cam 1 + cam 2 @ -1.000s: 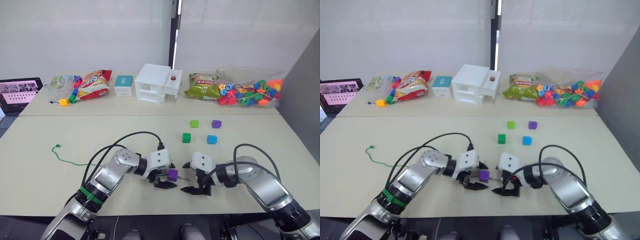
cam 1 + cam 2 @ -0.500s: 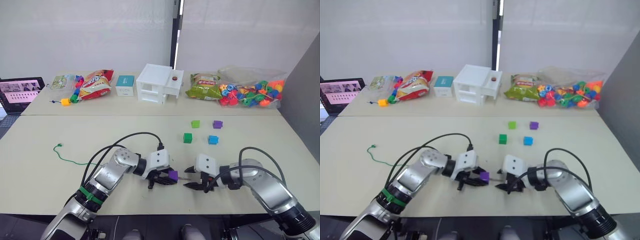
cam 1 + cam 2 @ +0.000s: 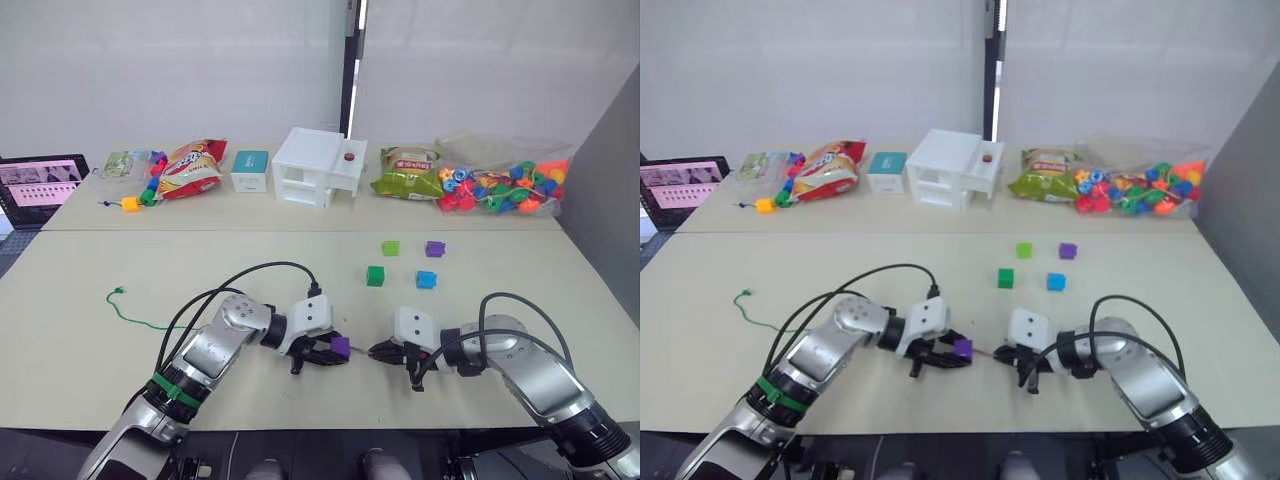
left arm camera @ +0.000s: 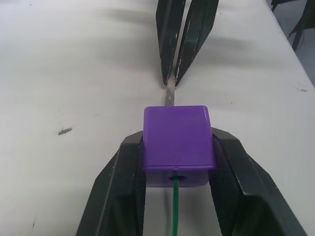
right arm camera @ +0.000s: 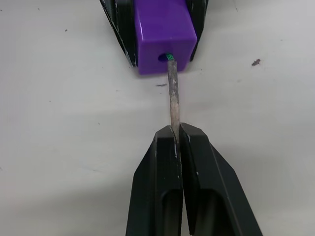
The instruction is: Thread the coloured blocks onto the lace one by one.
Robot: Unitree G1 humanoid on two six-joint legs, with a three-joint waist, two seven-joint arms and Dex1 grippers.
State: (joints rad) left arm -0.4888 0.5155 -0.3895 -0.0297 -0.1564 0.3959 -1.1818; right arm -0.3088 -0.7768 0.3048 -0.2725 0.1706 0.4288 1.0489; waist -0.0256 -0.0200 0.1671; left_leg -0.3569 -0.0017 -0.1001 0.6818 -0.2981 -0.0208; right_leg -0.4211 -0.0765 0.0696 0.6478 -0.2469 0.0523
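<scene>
Right now, your left claw [image 4: 178, 162] is clamped on a purple block [image 4: 178, 139], one black finger against each side of it, low over the front of the desk [image 3: 90, 300]; the lace [image 4: 174, 206] enters the hole in the block's near face as a thin green cord, and its stiff grey tip [image 5: 173, 93] comes out of the hole on the far face. Your right claw [image 5: 176, 135] is clenched on that grey tip, its two fingers pressed together around the end of it, just beside the block but not touching it; the two claws face each other nose to nose. From the head camera you can follow the rest of the green lace trailing off to the left across the desk to its knotted end [image 3: 116, 292]; the other four blocks sit well apart from the claws, further back on the right: a light green one [image 3: 389, 248], a second purple one [image 3: 434, 248], a dark green one [image 3: 375, 275] and a blue one [image 3: 426, 279], in a loose square, none touching another.
</scene>
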